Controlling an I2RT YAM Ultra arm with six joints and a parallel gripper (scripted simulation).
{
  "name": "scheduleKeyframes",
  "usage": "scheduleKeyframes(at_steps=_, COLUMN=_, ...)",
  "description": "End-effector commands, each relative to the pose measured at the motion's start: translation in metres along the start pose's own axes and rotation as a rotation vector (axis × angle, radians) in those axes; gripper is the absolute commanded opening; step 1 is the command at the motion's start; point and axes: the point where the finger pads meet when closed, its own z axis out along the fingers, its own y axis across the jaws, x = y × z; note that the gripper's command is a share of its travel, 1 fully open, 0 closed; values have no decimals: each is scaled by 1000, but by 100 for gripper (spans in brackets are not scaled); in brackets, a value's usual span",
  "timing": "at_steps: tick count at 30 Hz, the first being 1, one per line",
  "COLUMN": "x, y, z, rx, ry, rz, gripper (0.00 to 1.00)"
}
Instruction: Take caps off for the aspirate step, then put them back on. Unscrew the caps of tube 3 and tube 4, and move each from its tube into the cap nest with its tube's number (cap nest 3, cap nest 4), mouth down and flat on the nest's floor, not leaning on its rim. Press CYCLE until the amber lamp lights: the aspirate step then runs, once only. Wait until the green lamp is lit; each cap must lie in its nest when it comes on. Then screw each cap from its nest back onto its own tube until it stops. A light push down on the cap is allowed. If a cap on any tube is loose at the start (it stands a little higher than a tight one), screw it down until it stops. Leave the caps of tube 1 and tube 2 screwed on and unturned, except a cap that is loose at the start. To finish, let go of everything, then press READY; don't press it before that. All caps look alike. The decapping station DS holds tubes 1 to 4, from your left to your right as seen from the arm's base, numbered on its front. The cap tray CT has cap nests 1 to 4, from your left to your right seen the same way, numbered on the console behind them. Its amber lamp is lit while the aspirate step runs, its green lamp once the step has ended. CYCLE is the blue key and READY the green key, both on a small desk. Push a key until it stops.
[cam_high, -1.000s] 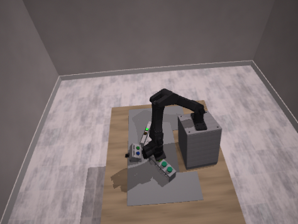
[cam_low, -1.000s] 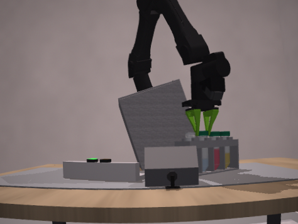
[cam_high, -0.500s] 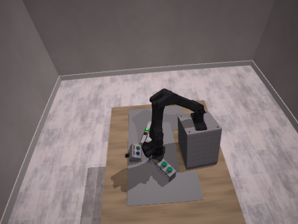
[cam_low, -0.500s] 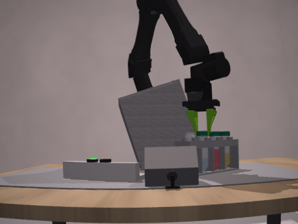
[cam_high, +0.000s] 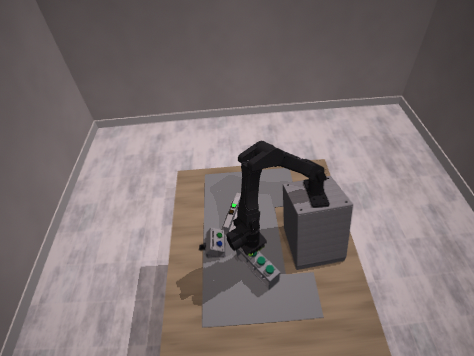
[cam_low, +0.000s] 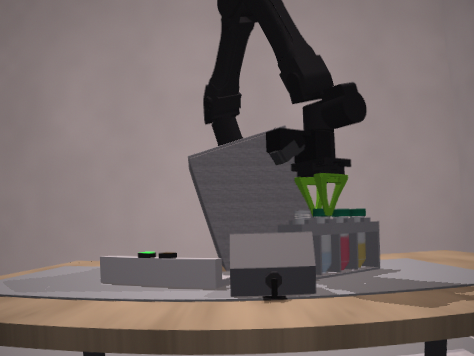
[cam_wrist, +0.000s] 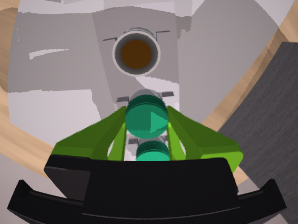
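Observation:
My gripper (cam_low: 322, 209) points straight down over the decapping station (cam_low: 345, 240) and is shut on a green cap (cam_wrist: 147, 120) that sits on top of a tube, the second from the end nearest the key desk. The tube at that end (cam_wrist: 136, 54) stands open with no cap; its bare threaded top also shows in the exterior view (cam_low: 301, 215). The two other tubes carry green caps (cam_high: 260, 260) (cam_high: 270, 270). The green lamp (cam_low: 146, 254) on the cap tray console is lit; the lamp beside it (cam_low: 168, 254) is dark.
The key desk (cam_high: 216, 241), with its blue and green keys, stands close beside the open-tube end of the station. The cap tray (cam_low: 160, 271) lies further off. The arm's grey pedestal (cam_high: 317, 225) rises behind the station.

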Motion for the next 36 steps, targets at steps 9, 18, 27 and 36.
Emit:
scheduleKeyframes(at_steps=9, x=0, y=5, z=-5, rx=-15, ry=3, rz=187, gripper=49)
scheduleKeyframes(at_steps=18, x=0, y=5, z=-5, rx=-15, ry=3, rz=187, gripper=49)
scheduleKeyframes(at_steps=27, x=0, y=5, z=-5, rx=-16, ry=0, rz=-229, gripper=49)
scheduleKeyframes(at_steps=36, x=0, y=5, z=-5, rx=-16, ry=-3, rz=-646, gripper=49)
